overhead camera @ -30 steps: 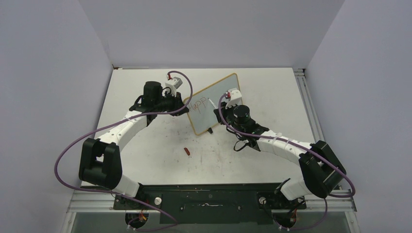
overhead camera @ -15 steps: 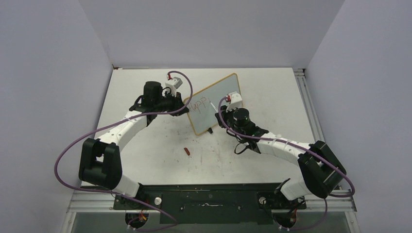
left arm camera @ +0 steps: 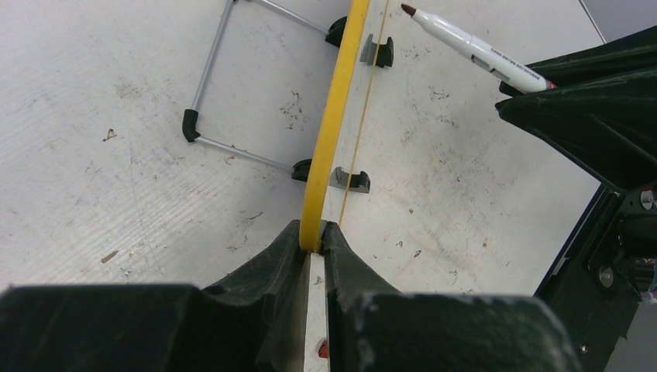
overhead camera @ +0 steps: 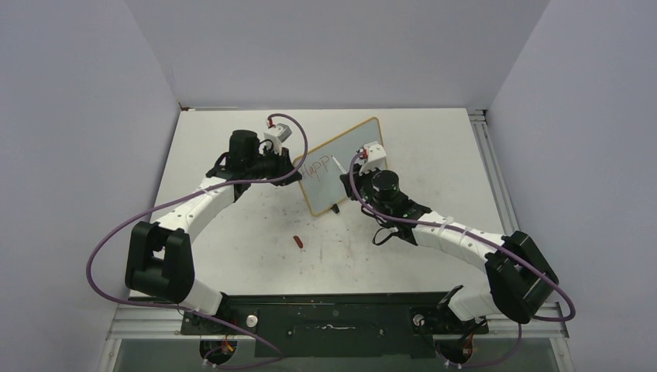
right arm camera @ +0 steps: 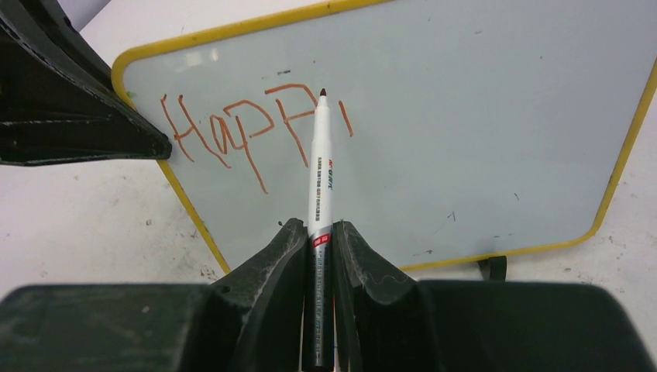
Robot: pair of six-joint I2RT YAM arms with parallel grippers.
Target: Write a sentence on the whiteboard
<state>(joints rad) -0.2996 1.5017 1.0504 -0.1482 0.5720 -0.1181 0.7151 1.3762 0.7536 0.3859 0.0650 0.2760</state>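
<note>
The whiteboard [overhead camera: 355, 146], glossy white with a yellow frame, stands tilted at the table's middle back. Red lettering [right arm camera: 232, 128] reads "Happ" plus one short stroke; it is the start of the sentence and also shows from above [overhead camera: 316, 167]. My left gripper [overhead camera: 293, 173] is shut on the board's left frame edge [left arm camera: 331, 124], the fingertips [left arm camera: 341, 240] pinching the yellow rim. My right gripper [right arm camera: 318, 229] is shut on a white marker [right arm camera: 319, 170] in front of the board [right arm camera: 480, 139]. Its red tip sits close to the surface by the second "p"; I cannot tell whether it touches.
A small red marker cap [overhead camera: 299, 241] lies on the tabletop in front of the board. The board's wire stand [left arm camera: 225, 85] and black feet [left arm camera: 352, 182] rest on the scuffed white table behind and under it. Grey walls close in the table.
A short red stroke has appeared after the second "p". My right gripper dipped toward me with the marker, then moved back up. The left gripper and the board stayed still.
</note>
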